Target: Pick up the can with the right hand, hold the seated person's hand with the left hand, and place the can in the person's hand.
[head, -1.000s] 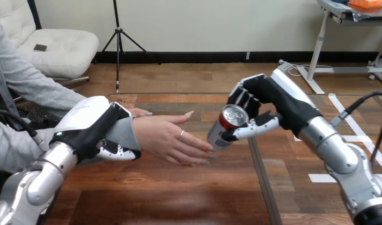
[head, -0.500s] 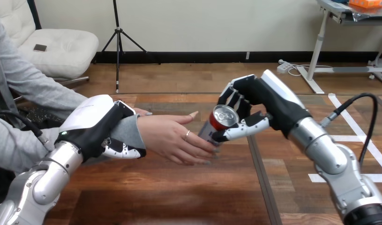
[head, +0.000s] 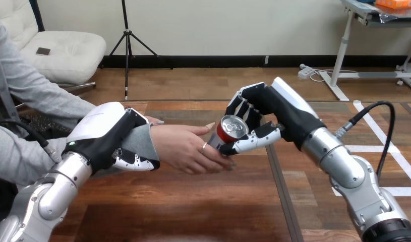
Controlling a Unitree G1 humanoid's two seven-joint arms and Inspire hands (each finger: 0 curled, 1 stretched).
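while our left hand [head: 100,132] curls its fingers round the person's wrist [head: 138,142], our right hand [head: 268,108] clamps fingers and thumb on the can [head: 232,126], which touches the person's hand [head: 183,147].

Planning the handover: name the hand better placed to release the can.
Right. The right hand is curled round the can, at the person's hand; the left hand is clamped round the person's wrist.

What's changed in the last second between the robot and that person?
The right hand carried the can leftward until it reached the person's hand, still gripping it. The left hand stayed curled round the person's wrist; nothing was let go.
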